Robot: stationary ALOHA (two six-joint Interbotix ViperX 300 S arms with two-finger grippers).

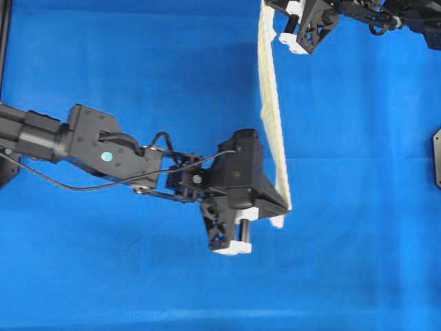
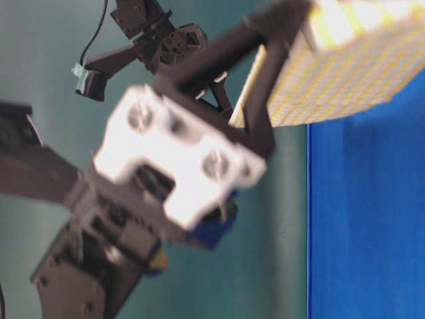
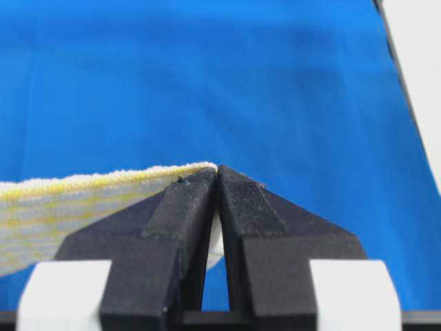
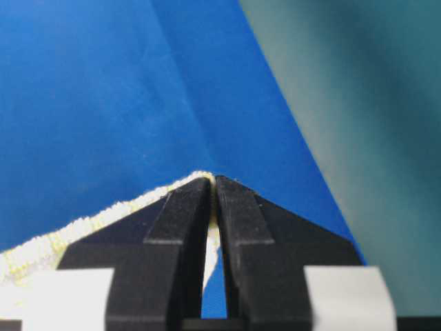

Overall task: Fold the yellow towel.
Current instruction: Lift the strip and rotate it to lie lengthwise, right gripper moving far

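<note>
The towel [image 1: 271,110] is hanging in the air above the blue table [image 1: 138,276], stretched taut between the two grippers and turned edge-on to the overhead camera, so that it is showing there only as a narrow pale-yellow band running from the top of the view down to the middle. The left gripper [image 1: 281,207] is clenching the lower end of that band: in the left wrist view its two black fingers [image 3: 186,207] are pressing together with the towel's yellow-hemmed corner pinched between them, and the cloth is trailing away to the left of the jaws. The right gripper [image 1: 270,8] is gripping the other end at the top edge of the overhead view; its wrist camera is showing the same tight pinch, the fingers [image 4: 185,207] meeting at their tips on a corner of the towel, the fabric sloping down to the left. In the table-level view the left gripper's white and black body is filling the foreground, blurred, and the towel's fine yellow checks are showing at the upper right, hanging clear of the table, with the right arm [image 2: 153,40] dark behind it. At the right edge of the overhead view a dark object [image 1: 436,158] is lying partly out of frame, well apart from the towel.
</note>
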